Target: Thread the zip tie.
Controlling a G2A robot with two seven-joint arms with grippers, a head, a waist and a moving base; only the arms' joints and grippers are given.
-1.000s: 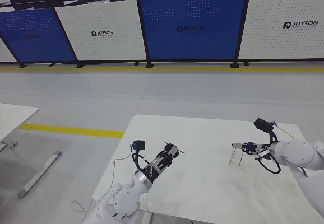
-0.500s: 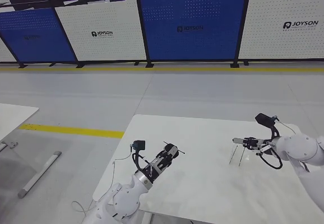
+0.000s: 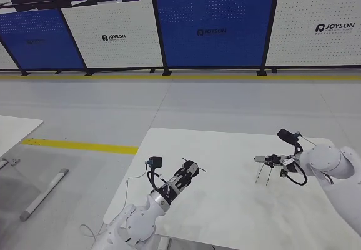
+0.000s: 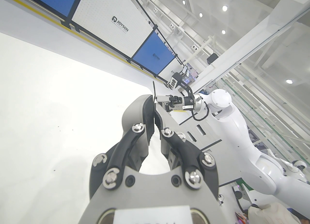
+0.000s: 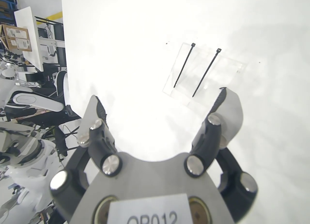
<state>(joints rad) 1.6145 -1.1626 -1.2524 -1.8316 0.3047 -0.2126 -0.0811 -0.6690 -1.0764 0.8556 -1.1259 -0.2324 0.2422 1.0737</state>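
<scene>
**White worktop: one tie in hand, two lying loose**

Top view: white worktop (image 3: 230,206), blue/white panel wall (image 3: 215,31) behind. Left gripper (image 3: 190,167) over the left-middle part, clamped on a zip tie (image 3: 198,167) sticking out sideways. Right gripper (image 3: 260,160) hovering just over two loose ties (image 3: 258,175) on the opp. side, well apart from the left.

Left wrist view: pads (image 4: 147,113) pressed together on the held tie, thin strip poking up past the tips.

Right wrist view: jaws spread wide, nothing between. Loose ties side by side on a clear sheet (image 5: 227,65), heads at the far end from the gripper.

Step, as judged: pre-thread. Tie gripped at one spot only, no loop formed yet. Next prob. calls for bringing the right over to take the free tail and lining it up w/ the head slot. Fine alignment needed, strip thin and floppy.

Vs 1 s ago: right wrist rolled a bit, gripper edged slightly toward mid-worktop. Left arm, held tie and loose ties unmoved.
</scene>
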